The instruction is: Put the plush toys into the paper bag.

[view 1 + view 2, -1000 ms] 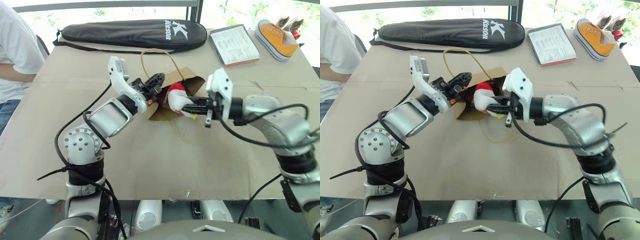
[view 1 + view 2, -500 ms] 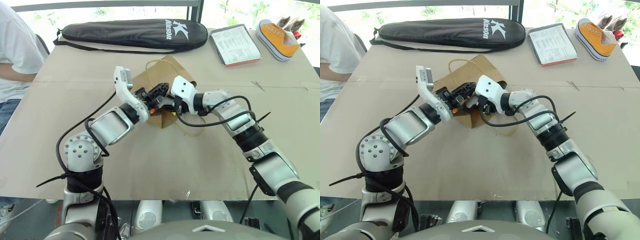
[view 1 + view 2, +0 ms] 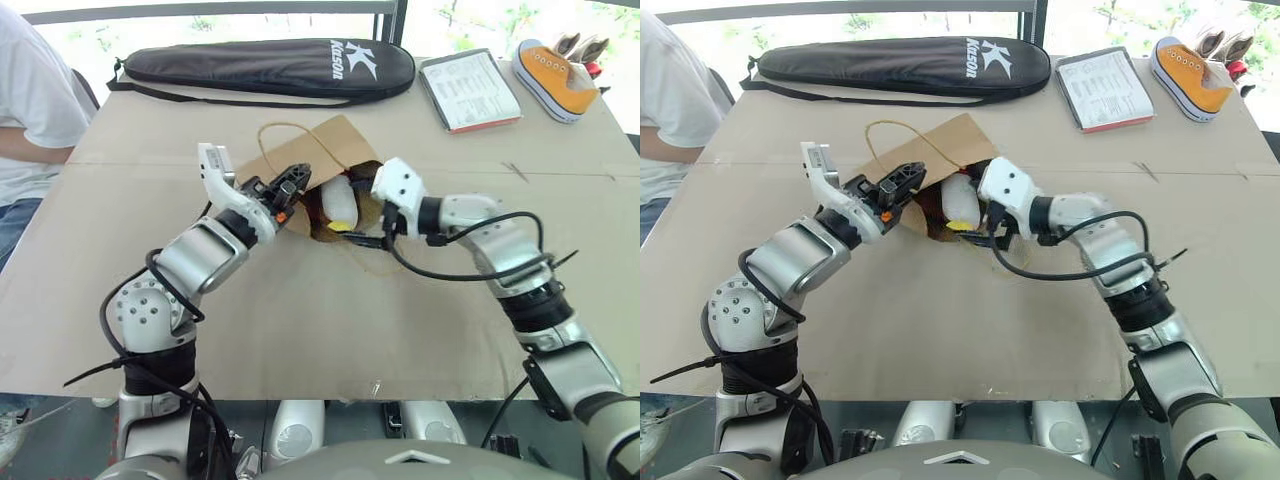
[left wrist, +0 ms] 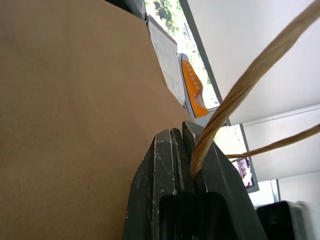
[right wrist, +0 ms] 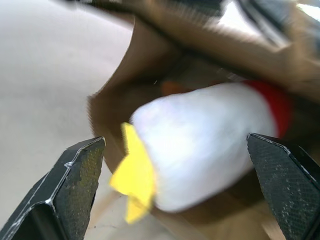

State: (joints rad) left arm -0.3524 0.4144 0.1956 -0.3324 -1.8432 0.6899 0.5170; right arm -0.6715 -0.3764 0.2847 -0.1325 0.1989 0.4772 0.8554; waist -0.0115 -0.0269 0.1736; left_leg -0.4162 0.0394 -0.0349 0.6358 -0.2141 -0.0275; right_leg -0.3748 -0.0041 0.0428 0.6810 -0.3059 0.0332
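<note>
The brown paper bag [image 3: 305, 150] lies on its side mid-table, its mouth facing my right arm. My left gripper [image 3: 296, 181] is shut on one twisted handle [image 4: 240, 95] at the bag's rim. The white plush toy [image 3: 340, 203] with the red top and yellow base lies in the bag's mouth, free of any grip. My right gripper [image 3: 353, 214] stands open just outside the mouth, its fingers [image 5: 75, 175] spread on either side of the toy [image 5: 205, 145]. A small orange patch [image 5: 170, 87] shows behind the toy inside the bag; I cannot tell what it is.
A long black racket case [image 3: 260, 65] lies along the far edge. A printed sheet [image 3: 468, 90] and an orange-and-white sneaker [image 3: 555, 75] sit at the far right. A person [image 3: 30, 110] sits at the table's left side. The bag's other handle [image 3: 375, 262] trails on the table.
My right gripper has opened and let go of the white toy, which now rests in the bag's mouth. My left gripper has shifted left with the handle, and the bag lies flatter.
</note>
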